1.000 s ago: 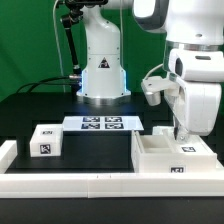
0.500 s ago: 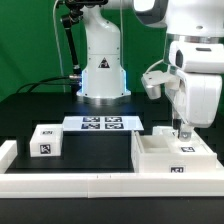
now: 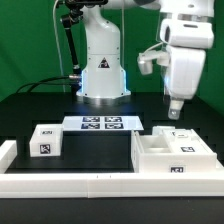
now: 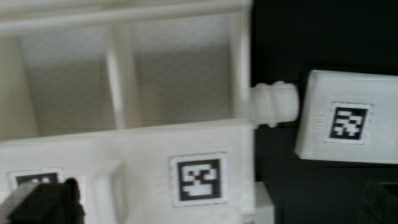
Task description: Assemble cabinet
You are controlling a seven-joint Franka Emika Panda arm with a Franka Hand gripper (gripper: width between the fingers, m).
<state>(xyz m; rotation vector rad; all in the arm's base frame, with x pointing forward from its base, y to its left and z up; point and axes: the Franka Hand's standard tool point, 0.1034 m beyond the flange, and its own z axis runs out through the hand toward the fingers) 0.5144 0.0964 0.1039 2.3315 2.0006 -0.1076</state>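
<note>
The white cabinet shell (image 3: 165, 158) lies at the exterior view's front right, its open compartments facing up, with a marker tag on its front. In the wrist view the shell (image 4: 125, 80) fills most of the frame, its tag below the compartments. A tagged white block lies beside the shell, whose round knob points at it. It also shows in the exterior view (image 3: 187, 146). Another tagged drawer block (image 3: 44, 140) stands at the exterior view's left. My gripper (image 3: 176, 108) hangs open and empty above the shell. Two dark fingers show in the wrist view.
The marker board (image 3: 100, 123) lies in front of the robot's base (image 3: 100, 80). A long low white border rail (image 3: 90, 185) runs along the table's front and turns at the exterior view's left (image 3: 8, 150).
My gripper has risen up and sideways from the shell's right part, where it was low a second ago. The shell and blocks have not moved.
</note>
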